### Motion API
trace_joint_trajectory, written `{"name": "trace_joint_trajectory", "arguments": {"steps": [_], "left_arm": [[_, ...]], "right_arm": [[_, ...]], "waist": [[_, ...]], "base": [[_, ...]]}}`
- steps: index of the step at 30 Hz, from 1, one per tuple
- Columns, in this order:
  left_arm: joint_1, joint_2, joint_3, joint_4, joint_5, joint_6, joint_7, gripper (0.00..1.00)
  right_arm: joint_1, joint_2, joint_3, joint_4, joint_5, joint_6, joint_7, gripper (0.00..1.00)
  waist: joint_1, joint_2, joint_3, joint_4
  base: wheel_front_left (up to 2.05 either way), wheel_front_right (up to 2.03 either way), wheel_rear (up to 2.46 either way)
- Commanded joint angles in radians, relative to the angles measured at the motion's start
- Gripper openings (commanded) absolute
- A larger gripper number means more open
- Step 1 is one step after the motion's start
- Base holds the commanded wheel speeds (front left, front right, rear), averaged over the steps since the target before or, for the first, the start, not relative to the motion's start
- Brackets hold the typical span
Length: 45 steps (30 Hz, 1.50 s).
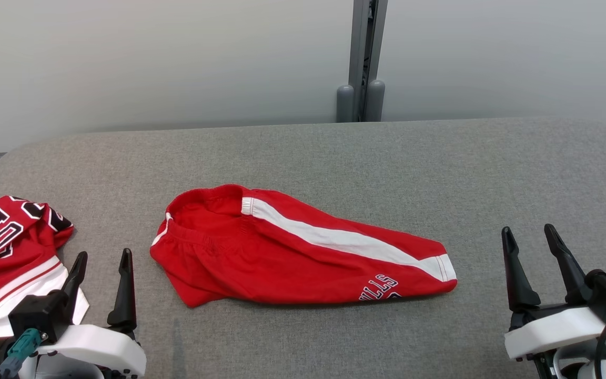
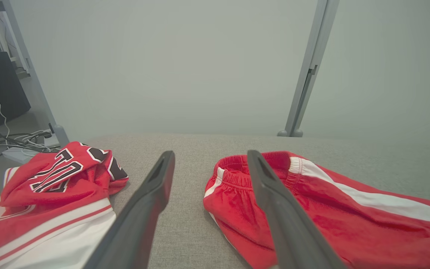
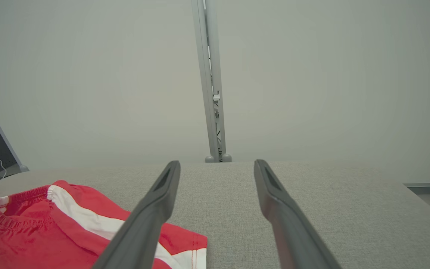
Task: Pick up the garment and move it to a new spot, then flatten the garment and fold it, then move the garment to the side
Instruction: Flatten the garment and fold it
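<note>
A pair of red fabric shorts with a white side stripe [image 1: 282, 252] was found lying mid-way along the grey cloth-covered table [image 1: 387, 158], waistband to the left. The left gripper [image 1: 104, 254] and right gripper [image 1: 528, 229] were noted at the near edge, jaws spread wide and empty. A crumpled red jersey with black numerals [image 2: 50, 175] and floor cables [image 2: 13, 140] were recorded in the left wrist view, the shorts' hem end in the right.

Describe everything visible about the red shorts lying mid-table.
The red shorts look like soft jersey: gathered elastic waistband at the left end, white side stripe running to a white-banded hem, partial dark lettering near it. They lie flat, seemingly leg over leg, slightly rumpled, on the grey tabletop, touching nothing else.
</note>
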Motion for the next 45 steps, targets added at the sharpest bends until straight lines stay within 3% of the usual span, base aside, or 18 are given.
{"name": "trace_joint_trajectory", "arguments": {"steps": [1,15,22,35,40,45], "left_arm": [[0.007,0.01,0.002,-0.006,0.001,0.006,0.003,1.0],[-0.024,0.01,-0.011,-0.011,0.002,0.005,0.012,1.0],[-0.076,0.002,-0.037,-0.009,0.011,-0.015,0.022,1.0],[-0.404,-0.083,-0.152,0.177,-0.071,-0.199,0.224,1.0],[-0.482,-0.086,-0.164,0.296,-0.119,-0.269,0.298,1.0],[-0.533,-0.082,-0.158,0.408,-0.151,-0.31,0.339,1.0]], "right_arm": [[0.002,-0.007,-0.002,-0.007,0.005,0.002,0.0,1.0],[-0.012,-0.007,0.008,0.005,0.015,0.002,-0.005,1.0],[-0.02,-0.007,0.008,0.001,0.016,0.002,-0.004,1.0],[-0.092,-0.007,0.041,-0.01,0.019,0.002,-0.018,1.0],[-0.109,-0.007,0.047,-0.001,0.026,0.002,-0.033,1.0],[-0.125,-0.007,0.05,0.015,0.035,0.002,-0.048,1.0]], "waist": [[0.0,0.0,0.0,0.0],[0.0,0.0,0.009,0.005],[0.0,0.0,0.024,0.007],[0.0,0.0,0.168,-0.094],[0.0,0.0,0.213,-0.131],[0.0,0.0,0.239,-0.153]], "base": [[0.0,0.0,0.0],[0.0,0.0,0.0],[0.0,0.0,0.0],[0.0,0.0,0.0],[0.0,0.0,0.0],[0.0,0.0,0.0]]}}
